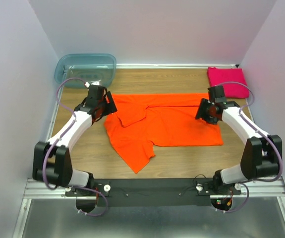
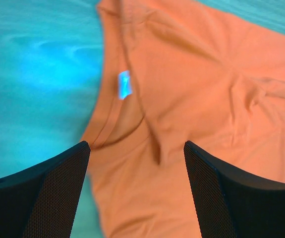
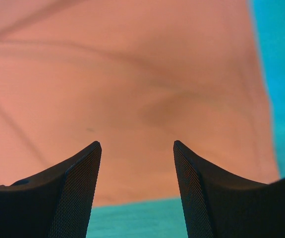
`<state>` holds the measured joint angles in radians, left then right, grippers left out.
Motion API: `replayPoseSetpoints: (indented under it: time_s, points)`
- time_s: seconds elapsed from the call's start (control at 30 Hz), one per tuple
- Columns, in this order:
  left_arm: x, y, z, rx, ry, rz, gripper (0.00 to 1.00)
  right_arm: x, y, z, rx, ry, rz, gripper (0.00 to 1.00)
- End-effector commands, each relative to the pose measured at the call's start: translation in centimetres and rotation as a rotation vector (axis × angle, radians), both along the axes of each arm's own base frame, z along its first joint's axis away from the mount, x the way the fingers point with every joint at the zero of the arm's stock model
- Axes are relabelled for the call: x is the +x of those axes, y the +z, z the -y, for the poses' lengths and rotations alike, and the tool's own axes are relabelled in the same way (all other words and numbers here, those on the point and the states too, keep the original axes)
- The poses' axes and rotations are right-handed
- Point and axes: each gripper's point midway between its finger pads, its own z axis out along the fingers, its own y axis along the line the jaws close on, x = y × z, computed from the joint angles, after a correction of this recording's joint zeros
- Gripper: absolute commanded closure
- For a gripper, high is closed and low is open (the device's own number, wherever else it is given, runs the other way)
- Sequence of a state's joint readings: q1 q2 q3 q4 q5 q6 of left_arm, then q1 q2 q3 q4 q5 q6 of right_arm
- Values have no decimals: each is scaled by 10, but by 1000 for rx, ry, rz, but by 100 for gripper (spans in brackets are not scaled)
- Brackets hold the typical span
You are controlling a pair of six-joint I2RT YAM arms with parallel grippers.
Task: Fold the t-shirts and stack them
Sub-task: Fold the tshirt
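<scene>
Orange t-shirt (image 1: 172,129) lies partly folded on the table (image 1: 182,166). Both arms reach forward over its ends. The left gripper (image 2: 136,148) and right gripper (image 3: 137,146) gape, holding nothing. Pink t-shirt (image 1: 226,82) sits folded far right.

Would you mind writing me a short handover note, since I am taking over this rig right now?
The left gripper is open and empty, above the collar end of the orange t-shirt.
The right gripper is open and empty, above that shirt's other end.
The orange t-shirt lies across the middle of the table, partly folded, with one flap sticking out toward the near edge.
The pink t-shirt sits folded square in the far right corner.
Done: pink one folded. Left: finish folding the orange one, then stack the two.
</scene>
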<state>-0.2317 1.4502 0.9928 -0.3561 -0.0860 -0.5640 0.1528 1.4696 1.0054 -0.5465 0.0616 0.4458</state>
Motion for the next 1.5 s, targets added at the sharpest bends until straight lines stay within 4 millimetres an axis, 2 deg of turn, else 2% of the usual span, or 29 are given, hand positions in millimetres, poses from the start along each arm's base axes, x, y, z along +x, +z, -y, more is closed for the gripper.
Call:
replayPoseSetpoints:
  time_s: [0.0, 0.03, 0.07, 0.1, 0.23, 0.27, 0.4, 0.67, 0.83, 1.03, 1.23, 1.3, 1.33, 1.4, 1.43, 1.47]
  points:
    - [-61, -17, -27, 103, 47, -135, 15, -60, -16, 49, -70, -180, -180, 32]
    - [-78, -27, -29, 114, 50, -188, 16, -68, -20, 57, -52, -212, -202, 32]
    - [-84, -27, -27, 107, 45, -191, 17, -71, -19, 58, -40, -220, -200, 32]
    - [-95, -38, -27, 105, 50, -224, 18, -74, -21, 64, -31, -244, -206, 32]
    - [-110, -61, -21, 92, 35, -294, 28, -83, -30, 65, -14, -245, -230, 35]
    - [-113, -66, -20, 87, 31, -315, 35, -87, -34, 63, -5, -251, -245, 39]
    - [-128, -82, -21, 96, 25, -377, 39, -101, -39, 72, -28, -302, -248, 47]
    - [-135, -87, -6, 96, -31, -408, 41, -111, -39, 94, -5, -405, -242, 46]
    - [-132, -86, 6, 74, -59, -390, 43, -113, -39, 96, 4, -418, -236, 46]
    - [-143, -100, 15, 69, -94, -434, 47, -116, -41, 98, -1, -434, -242, 46]
    - [-149, -106, 16, 71, -91, -437, 59, -117, -45, 98, 18, -447, -251, 46]
    - [-147, -107, 17, 70, -84, -437, 67, -116, -46, 96, 34, -453, -246, 46]
    - [-147, -107, 18, 69, -86, -439, 75, -116, -45, 96, 36, -457, -241, 46]
    - [-146, -106, 18, 67, -85, -433, 84, -117, -46, 98, 26, -472, -241, 46]
    - [-147, -108, 17, 69, -82, -435, 95, -117, -46, 102, 9, -481, -236, 45]
    - [-147, -107, 17, 70, -83, -433, 98, -118, -48, 104, 3, -489, -241, 45]
